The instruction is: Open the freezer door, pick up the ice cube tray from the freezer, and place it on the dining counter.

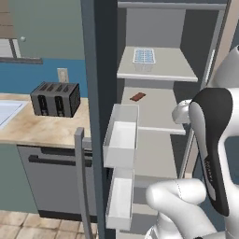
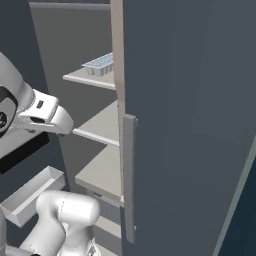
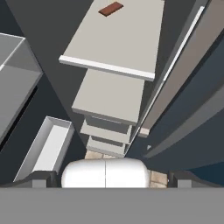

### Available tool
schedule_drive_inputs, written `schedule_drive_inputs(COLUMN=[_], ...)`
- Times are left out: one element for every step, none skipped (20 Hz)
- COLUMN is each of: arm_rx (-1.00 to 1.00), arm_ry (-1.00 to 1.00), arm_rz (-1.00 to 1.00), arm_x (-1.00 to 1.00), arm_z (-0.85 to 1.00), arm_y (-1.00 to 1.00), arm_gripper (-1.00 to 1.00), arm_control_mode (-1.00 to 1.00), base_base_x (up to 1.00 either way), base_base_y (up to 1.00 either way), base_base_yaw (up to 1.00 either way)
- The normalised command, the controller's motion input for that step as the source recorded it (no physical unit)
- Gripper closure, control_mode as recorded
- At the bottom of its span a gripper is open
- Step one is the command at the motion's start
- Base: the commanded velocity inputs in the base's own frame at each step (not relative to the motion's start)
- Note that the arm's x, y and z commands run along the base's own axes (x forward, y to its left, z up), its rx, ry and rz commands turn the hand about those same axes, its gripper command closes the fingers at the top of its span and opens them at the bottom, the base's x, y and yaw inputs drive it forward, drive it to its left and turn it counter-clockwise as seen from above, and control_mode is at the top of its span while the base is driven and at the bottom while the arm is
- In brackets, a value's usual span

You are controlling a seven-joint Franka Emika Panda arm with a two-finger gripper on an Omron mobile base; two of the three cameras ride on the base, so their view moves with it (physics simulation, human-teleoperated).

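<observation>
The freezer (image 1: 158, 107) stood open, its door (image 1: 95, 116) swung out edge-on toward the left base camera, with two white bins (image 1: 120, 135) on its inner side. The tray (image 1: 144, 56) sat on the upper shelf (image 1: 163, 67), toward the back, its pale blue cubes visible; in the right base view it showed at the shelf's far end, partly cut off by the other door (image 2: 190, 125). One shelf below lay a small brown bar (image 1: 137, 97), well apart from the tray and untouched.

The arm (image 1: 212, 144) rose in front of the freezer's right side, at about the level of the bar's shelf. The gripper (image 3: 107, 177) pointed steeply down into the compartment — its fingertips (image 3: 41, 178) stood wide apart at the bottom of the hand view, released, nothing between them. Below them the shelves stepped down toward the floor, the bar near the top of that view.

A toaster (image 1: 56, 99) sat on the worktop (image 1: 42, 128) to the left, beside a sink (image 1: 7, 112).
</observation>
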Motion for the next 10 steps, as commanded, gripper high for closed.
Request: schedule_drive_inputs(arm_rx=[0.0,0.0,0.0,0.0,0.0,0.0,0.0,0.0,0.0,0.0], arm_ry=[0.0,0.0,0.0,0.0,0.0,0.0,0.0,0.0,0.0,0.0], arm_rz=[0.0,0.0,0.0,0.0,0.0,0.0,0.0,0.0,0.0,0.0], arm_x=[0.0,0.0,0.0,0.0,0.0,0.0,0.0,0.0,0.0,0.0], arm_z=[0.0,0.0,0.0,0.0,0.0,0.0,0.0,0.0,0.0,0.0], arm_y=[0.0,0.0,0.0,0.0,0.0,0.0,0.0,0.0,0.0,0.0], arm_gripper=[-1.0,-1.0,-1.0,-1.0,-1.0,-1.0,-1.0,-1.0,-1.0,-1.0], arm_control_mode=[1.0,1.0,1.0,1.0,1.0,1.0,1.0,1.0,1.0,1.0], base_base_x=[0.34,0.36,0.35,0.34,0.38,0.44,0.66,0.72,0.74,0.74], base_base_y=[0.0,0.0,0.0,0.0,0.0,0.0,0.0,0.0,0.0,0.0], base_base_yaw=[0.0,0.0,0.0,0.0,-0.02,-0.04,-0.07,-0.09,-0.09,-0.08])
